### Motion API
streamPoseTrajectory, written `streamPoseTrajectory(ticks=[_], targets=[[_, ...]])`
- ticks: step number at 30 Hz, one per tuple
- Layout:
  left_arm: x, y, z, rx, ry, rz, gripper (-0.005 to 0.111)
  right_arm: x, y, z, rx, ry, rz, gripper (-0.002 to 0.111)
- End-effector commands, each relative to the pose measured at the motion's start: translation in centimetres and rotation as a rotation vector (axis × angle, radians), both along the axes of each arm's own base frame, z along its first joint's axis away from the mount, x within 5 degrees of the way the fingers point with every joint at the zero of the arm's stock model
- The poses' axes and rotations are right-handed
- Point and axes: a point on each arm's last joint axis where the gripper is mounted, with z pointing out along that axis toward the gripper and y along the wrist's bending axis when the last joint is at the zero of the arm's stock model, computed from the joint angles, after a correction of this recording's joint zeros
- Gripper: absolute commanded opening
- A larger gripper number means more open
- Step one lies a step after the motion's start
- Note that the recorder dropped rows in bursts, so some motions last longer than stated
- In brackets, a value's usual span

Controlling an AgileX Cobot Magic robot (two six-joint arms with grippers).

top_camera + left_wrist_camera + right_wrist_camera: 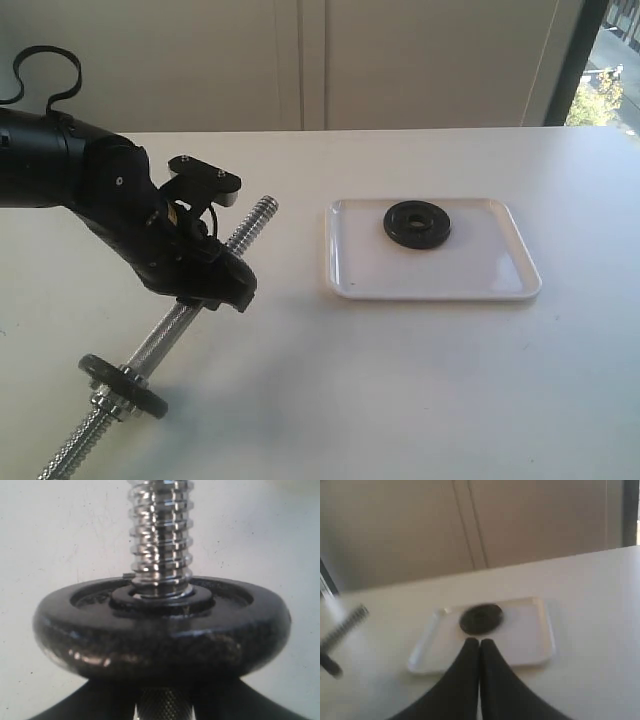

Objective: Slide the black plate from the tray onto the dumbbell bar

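Note:
The black plate (pixel 417 224) lies flat in the white tray (pixel 480 275), at its far middle. The dumbbell bar (pixel 170 330) slants across the left of the table, its bare threaded end (pixel 257 217) toward the tray. My left gripper (pixel 215 285) is shut on the bar's knurled middle (pixel 165 707). A second black disc (pixel 160 630) sits on the bar's near end. The right gripper (pixel 480 642) is shut and empty, hovering short of the tray (pixel 535 645) with the plate (pixel 481 618) well beyond its tips. It is out of the exterior view.
A chrome collar nut (pixel 112 405) sits against the disc (pixel 122 385) on the bar. The white table (pixel 400 390) runs to a wall at the back, with a window (pixel 610 70) at the far right.

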Motion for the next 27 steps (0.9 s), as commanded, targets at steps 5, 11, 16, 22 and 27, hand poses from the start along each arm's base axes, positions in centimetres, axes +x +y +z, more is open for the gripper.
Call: streamPoseTrajectory(ticks=[5,11,16,22,27], targets=[[0.2,-0.1,1.5,-0.026,-0.060,-0.012,0.000,-0.4,-0.8,3.6,0.320,-0.359,-0.043,0.000],[0.2,-0.1,1.5,-0.026,-0.060,-0.012,0.000,-0.8,-1.2,4.8,0.450,-0.476,-0.039,0.000],[0.2,-0.1,1.5,-0.026,-0.060,-0.012,0.000,-0.7,-1.2,4.6,0.563,-0.435,-0.021,0.000],[0.3,-0.1,1.6,-0.035,-0.074,-0.013,0.000,0.7,-0.6,4.3,0.358,-0.255,-0.056,0.000],[0.4,-0.2,1.6,-0.040,-0.081,-0.013,0.000,6.9,1.2,7.4,0.082,0.111,-0.028,0.000]])
